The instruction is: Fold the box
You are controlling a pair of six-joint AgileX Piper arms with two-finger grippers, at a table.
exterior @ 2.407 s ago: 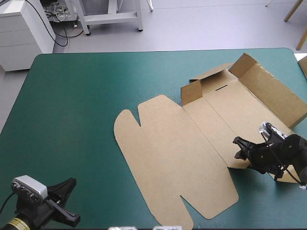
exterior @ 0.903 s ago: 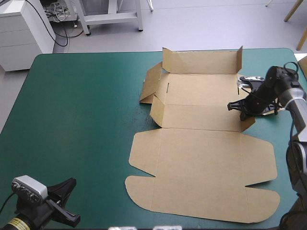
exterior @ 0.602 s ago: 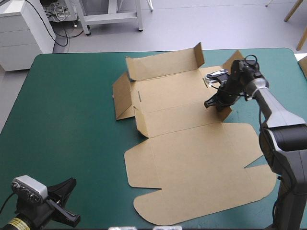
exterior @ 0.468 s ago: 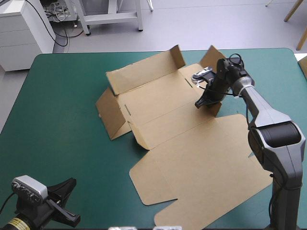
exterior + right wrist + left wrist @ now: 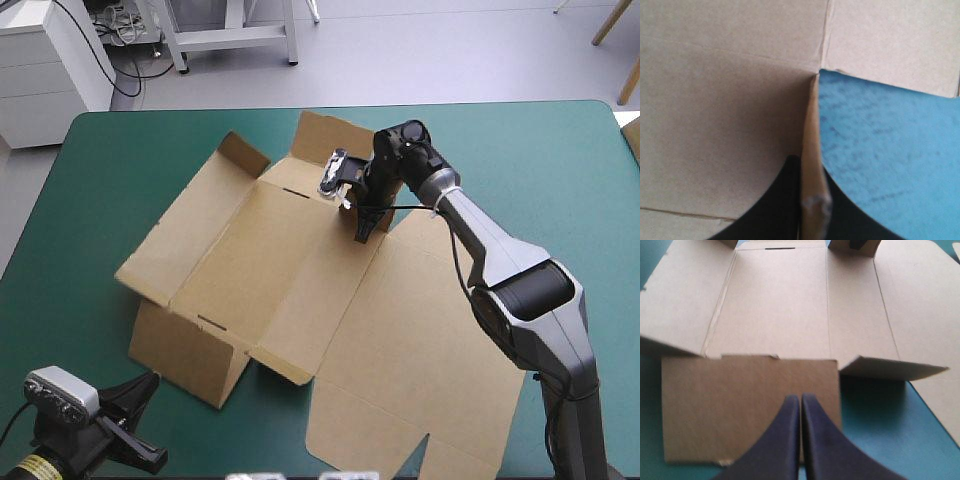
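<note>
The brown box lies opened out across the middle of the table. Short flaps stand up at its far end, one wall panel droops at its near left, and the lid lies flat toward the near right. My right gripper points down at the far middle, shut on an upright flap edge that runs between its black fingers. My left gripper is held above the table's near left corner, shut and holding nothing. In the left wrist view, its shut gripper points at the box's near wall panel, with the base panel beyond.
Bare teal-green cover shows at the far right and along the left side. A sliver of pale board shows at the table's right edge. The right arm stretches from the near right over the lid.
The right gripper has swung from the right side toward the far middle, dragging and turning the box with it toward the left. The left gripper has stayed put.
</note>
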